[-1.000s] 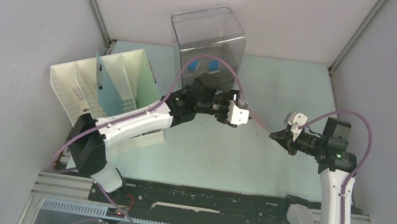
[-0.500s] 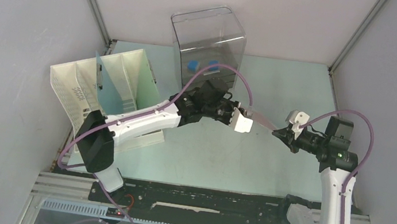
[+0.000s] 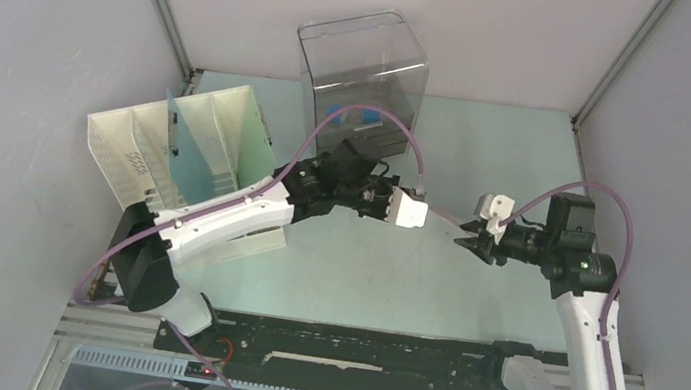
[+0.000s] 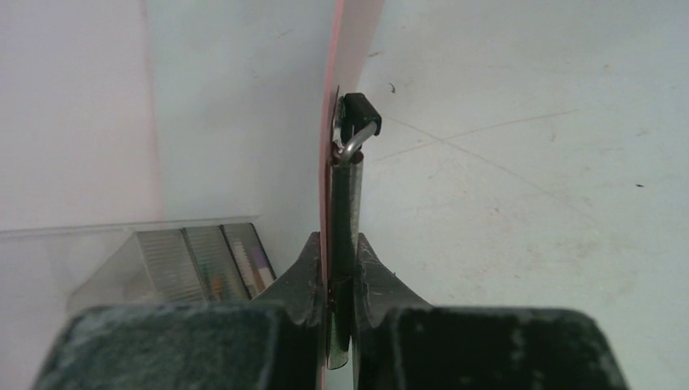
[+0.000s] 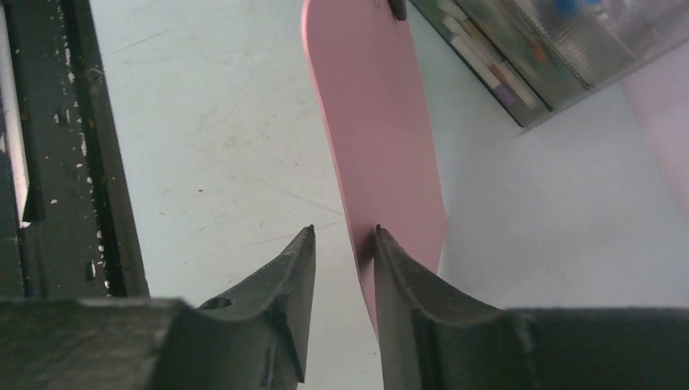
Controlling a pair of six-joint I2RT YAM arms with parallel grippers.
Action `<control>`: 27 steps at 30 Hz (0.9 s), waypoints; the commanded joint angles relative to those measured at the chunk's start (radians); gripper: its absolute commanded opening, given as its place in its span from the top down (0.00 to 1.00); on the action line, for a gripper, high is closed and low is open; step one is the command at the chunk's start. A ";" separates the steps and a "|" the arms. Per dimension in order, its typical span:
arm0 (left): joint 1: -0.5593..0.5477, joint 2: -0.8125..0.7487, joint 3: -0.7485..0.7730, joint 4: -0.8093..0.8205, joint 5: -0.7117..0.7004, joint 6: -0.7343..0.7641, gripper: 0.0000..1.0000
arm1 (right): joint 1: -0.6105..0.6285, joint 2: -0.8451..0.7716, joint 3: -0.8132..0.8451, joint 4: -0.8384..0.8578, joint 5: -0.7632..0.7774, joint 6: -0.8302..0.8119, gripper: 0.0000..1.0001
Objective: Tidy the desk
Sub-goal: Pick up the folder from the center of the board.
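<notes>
At my far left stands a grey wall (image 3: 30, 32), and below it the desk (image 3: 488, 153) spreads pale mint-green right across to the opposite wall. Its surface shows fine scratches and dark specks. On its left part stands a white slotted file rack (image 3: 124, 161) with a teal folder (image 3: 191, 150) upright in one slot. Further right, against the back wall, is a clear drawer box (image 3: 364, 61).

Over the middle of the desk my left gripper (image 4: 341, 272) is clamped tight on a pink clipboard (image 5: 378, 138), the fingers (image 4: 313, 276) pressing the board at its metal clip. The board reaches rightward to my right gripper (image 5: 343, 236), whose jaws stand apart. The pink edge lies against one finger, with a gap to the other. A black rail (image 3: 352, 342) runs along the desk's near edge.
</notes>
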 commanded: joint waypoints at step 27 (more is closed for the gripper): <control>0.068 -0.448 -0.292 0.418 -0.069 -0.736 0.03 | 0.205 0.056 0.138 -0.084 -0.048 0.118 1.00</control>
